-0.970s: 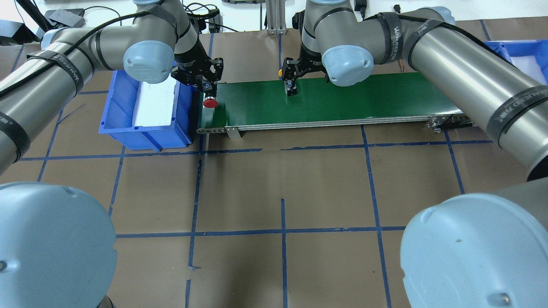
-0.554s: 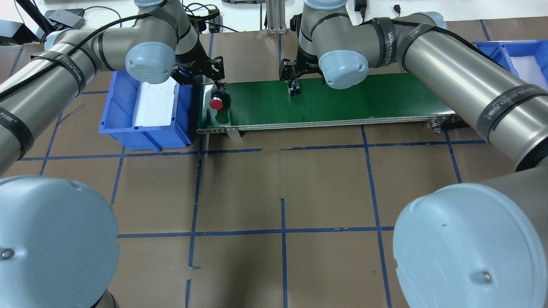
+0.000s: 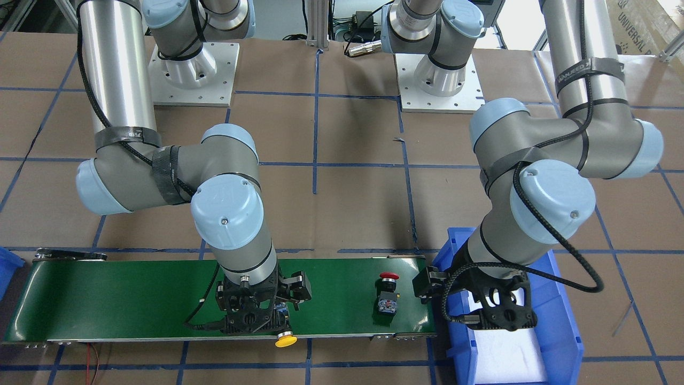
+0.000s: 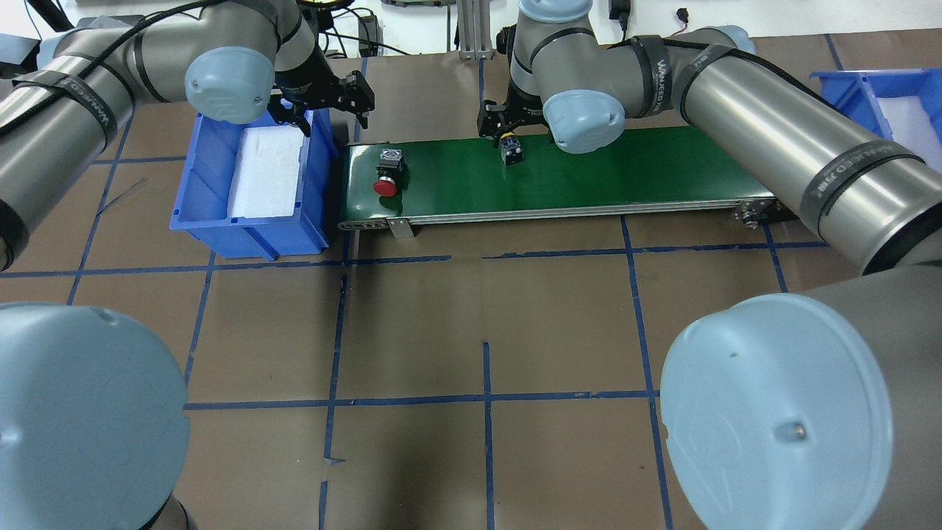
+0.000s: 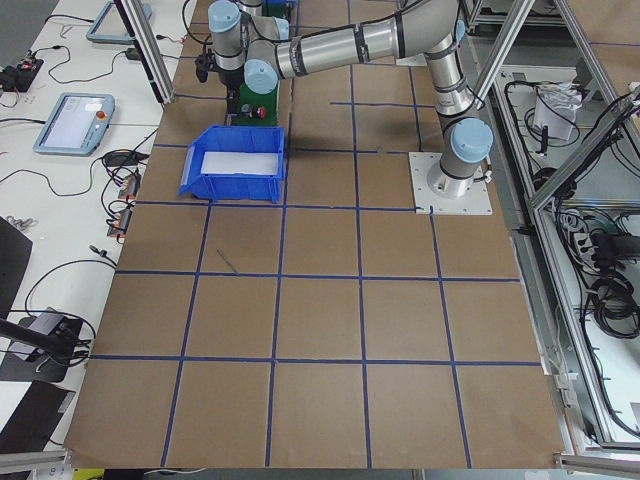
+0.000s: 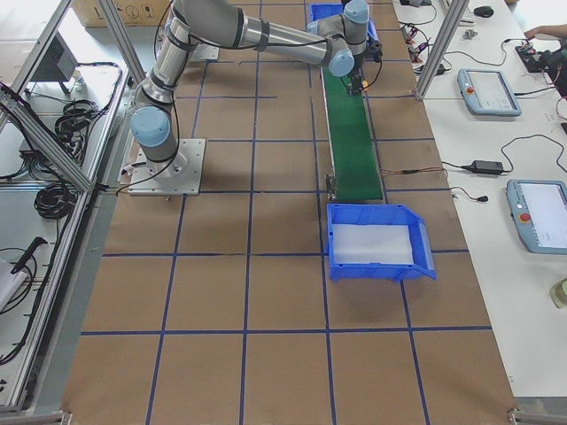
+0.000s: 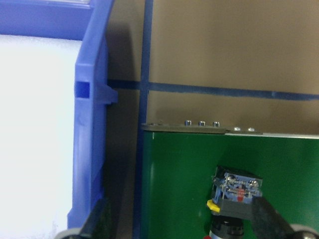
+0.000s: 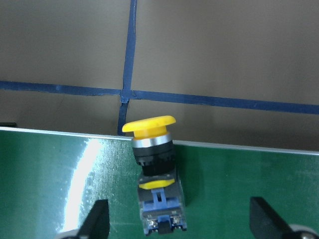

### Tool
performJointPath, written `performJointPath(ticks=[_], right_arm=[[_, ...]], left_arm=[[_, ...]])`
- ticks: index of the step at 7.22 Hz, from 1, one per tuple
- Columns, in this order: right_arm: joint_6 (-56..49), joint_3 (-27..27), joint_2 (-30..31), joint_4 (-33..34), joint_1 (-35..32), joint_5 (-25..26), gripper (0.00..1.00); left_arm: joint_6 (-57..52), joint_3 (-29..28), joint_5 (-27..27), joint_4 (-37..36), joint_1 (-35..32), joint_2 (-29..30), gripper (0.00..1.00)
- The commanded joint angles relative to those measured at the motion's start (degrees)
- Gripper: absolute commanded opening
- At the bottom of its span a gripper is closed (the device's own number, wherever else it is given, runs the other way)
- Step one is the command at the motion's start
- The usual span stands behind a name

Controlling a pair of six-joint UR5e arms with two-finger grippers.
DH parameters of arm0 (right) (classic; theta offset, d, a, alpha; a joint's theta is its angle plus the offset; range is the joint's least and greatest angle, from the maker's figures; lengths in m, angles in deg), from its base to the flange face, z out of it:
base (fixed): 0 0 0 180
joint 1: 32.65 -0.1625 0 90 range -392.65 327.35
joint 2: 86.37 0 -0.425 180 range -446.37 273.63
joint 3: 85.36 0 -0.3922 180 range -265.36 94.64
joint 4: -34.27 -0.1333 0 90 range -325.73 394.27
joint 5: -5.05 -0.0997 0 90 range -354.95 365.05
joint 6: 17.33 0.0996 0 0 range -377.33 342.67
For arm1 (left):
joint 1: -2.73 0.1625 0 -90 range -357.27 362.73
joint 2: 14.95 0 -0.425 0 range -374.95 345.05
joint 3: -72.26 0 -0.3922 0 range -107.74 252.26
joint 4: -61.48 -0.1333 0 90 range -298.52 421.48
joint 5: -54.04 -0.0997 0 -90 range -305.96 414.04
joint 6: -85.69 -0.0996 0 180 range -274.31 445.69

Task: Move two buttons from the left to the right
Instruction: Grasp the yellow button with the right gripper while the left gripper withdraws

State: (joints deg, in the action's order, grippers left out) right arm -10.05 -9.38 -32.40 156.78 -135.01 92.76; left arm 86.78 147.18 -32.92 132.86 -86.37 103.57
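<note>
The red button (image 4: 385,177) lies on its side at the left end of the green belt (image 4: 625,177); it also shows in the front view (image 3: 388,293) and the left wrist view (image 7: 236,193). My left gripper (image 4: 324,101) is open and empty, raised over the right wall of the left blue bin (image 4: 250,221), apart from the red button. The yellow button (image 8: 152,164) lies at the belt's far edge, its cap (image 3: 286,340) over the edge. My right gripper (image 4: 506,138) is open and straddles it; its fingertips (image 8: 264,219) stand clear of the button on both sides.
The left blue bin (image 3: 561,321) holds a white foam pad. A second blue bin (image 4: 876,81) stands past the belt's right end. The belt frame's end (image 4: 353,222) sits close to the left bin. Blue tape lines cross the brown table.
My left gripper let go of the red button on the belt, then rose and moved back left over the bin. The red button shifted slightly right. My right gripper stayed at the yellow button.
</note>
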Motion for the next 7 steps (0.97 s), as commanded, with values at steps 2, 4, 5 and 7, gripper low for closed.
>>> performJointPath(ticks=[2, 4, 5, 7], right_arm=[[-0.68, -0.48, -1.23, 1.15, 0.05, 0.10, 0.97], [-1.73, -0.57, -2.11, 1.68, 0.06, 0.19, 0.42], [-3.91, -0.57, -1.85, 1.16, 0.06, 0.19, 0.16], [-6.38, -1.53, -0.97, -0.07, 1.45, -0.68, 0.09]], left_arm=[[-2.32, -0.92, -1.01, 9.86, 1.74, -6.96, 1.00], [-2.32, -1.27, -0.84, 18.79, 1.83, -10.24, 1.00], [-2.23, -1.88, -0.93, 18.80, 1.65, -11.11, 1.00], [-2.23, -1.36, -1.02, 20.45, 1.83, -14.18, 1.00]])
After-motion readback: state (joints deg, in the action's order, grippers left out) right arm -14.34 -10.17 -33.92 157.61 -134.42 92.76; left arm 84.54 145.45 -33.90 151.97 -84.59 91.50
